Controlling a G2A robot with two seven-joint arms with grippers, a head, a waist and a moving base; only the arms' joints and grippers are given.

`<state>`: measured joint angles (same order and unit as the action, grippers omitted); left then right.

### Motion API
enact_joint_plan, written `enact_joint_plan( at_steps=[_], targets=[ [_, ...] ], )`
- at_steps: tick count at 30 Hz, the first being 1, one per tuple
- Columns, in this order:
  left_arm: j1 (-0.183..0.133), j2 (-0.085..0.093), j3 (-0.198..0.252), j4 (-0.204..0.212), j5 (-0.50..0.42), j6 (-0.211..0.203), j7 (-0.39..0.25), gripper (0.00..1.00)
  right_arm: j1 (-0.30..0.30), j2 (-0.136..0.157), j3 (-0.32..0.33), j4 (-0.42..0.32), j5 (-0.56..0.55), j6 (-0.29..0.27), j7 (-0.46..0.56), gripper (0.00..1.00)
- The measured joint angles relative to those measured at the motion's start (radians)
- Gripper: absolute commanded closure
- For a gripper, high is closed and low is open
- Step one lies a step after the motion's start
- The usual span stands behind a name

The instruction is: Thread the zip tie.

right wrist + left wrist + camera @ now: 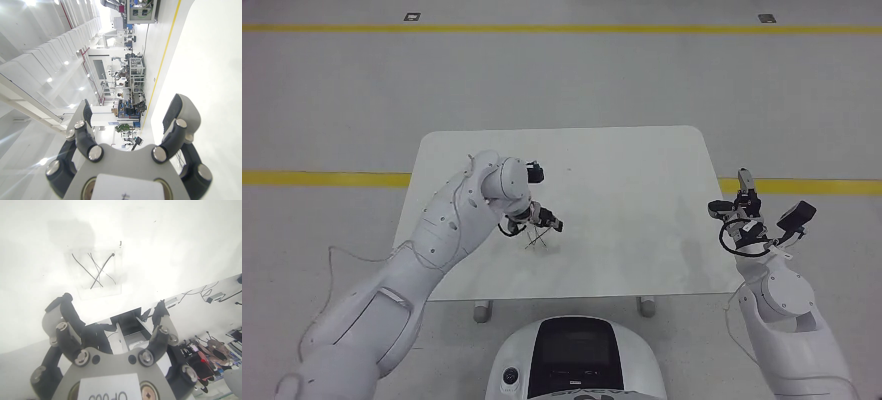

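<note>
White table (622,180) w/ L arm over its near-left part, R arm out past the table's right edge. L gripper (113,302) is spread wide, gripping nothing, near a clear box (100,293) on the tabletop; R gripper (131,102) also spread, gripping nothing, beside the table edge. Zip ties (97,274), a few thin dark ones, lie crossed inside the box, apart from both grippers.

Zip ties (102,271) in box (100,294) on table (642,180); left gripper (113,300) near box.
</note>
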<state>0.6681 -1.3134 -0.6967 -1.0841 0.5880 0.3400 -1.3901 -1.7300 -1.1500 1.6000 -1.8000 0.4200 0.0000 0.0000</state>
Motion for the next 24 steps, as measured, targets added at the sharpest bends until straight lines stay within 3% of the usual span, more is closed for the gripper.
enact_joint_plan(
  at_steps=[7, 9, 19, 24],
  targets=[
    [-0.096, -0.076, 0.149, 0.147, 0.035, 0.000, 0.000, 0.00, 0.000, 0.000, 0.000, 0.000, 0.000, 0.000, 0.000, 0.00],
    [-0.113, -0.092, 0.172, 0.174, 0.057, 0.000, 0.000, 0.00, 0.000, 0.000, 0.000, 0.000, 0.000, 0.000, 0.000, 0.00],
    [-0.113, -0.095, 0.176, 0.178, 0.063, -0.004, 0.000, 0.00, 0.000, 0.000, 0.000, 0.000, 0.000, 0.000, 0.000, 0.00],
    [-0.111, -0.098, 0.237, 0.188, 0.072, -0.006, 0.000, 0.00, 0.000, 0.000, 0.000, 0.000, 0.000, 0.000, 0.000, 0.00]
  ],
)
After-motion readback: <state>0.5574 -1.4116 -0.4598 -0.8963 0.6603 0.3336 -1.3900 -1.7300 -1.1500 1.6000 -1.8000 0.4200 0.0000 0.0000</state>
